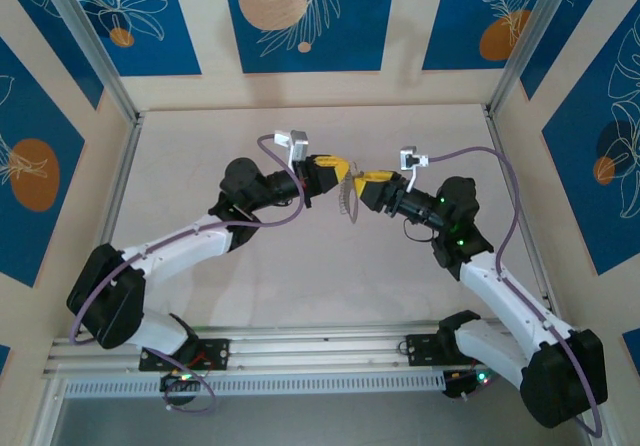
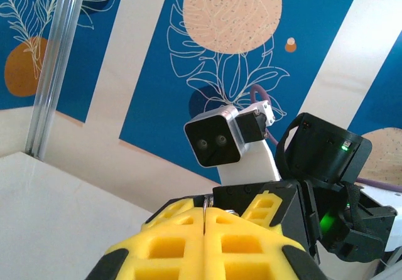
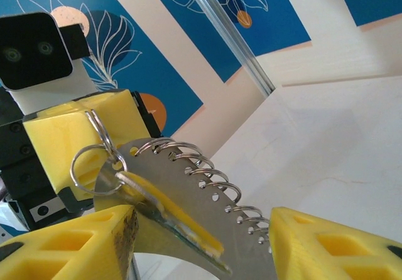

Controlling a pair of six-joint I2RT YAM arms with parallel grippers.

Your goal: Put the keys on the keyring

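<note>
We find the left gripper (image 2: pixel 204 225) clamped on the thin grey metal keyring (image 3: pixel 85 164). The silvery metal keys (image 3: pixel 207 181) hang from it between the half-parted fingers of the right gripper (image 1: pixel 371 178), contact unconfirmed.

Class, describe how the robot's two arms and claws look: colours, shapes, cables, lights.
The left arm and right arm have white tubular links joined by bulky black housings. A purple cable loops along each to a small white camera box at the wrist. The left claw and right claw have blocky yellow fingers with square recesses. Green lights glow on the right arm.
</note>
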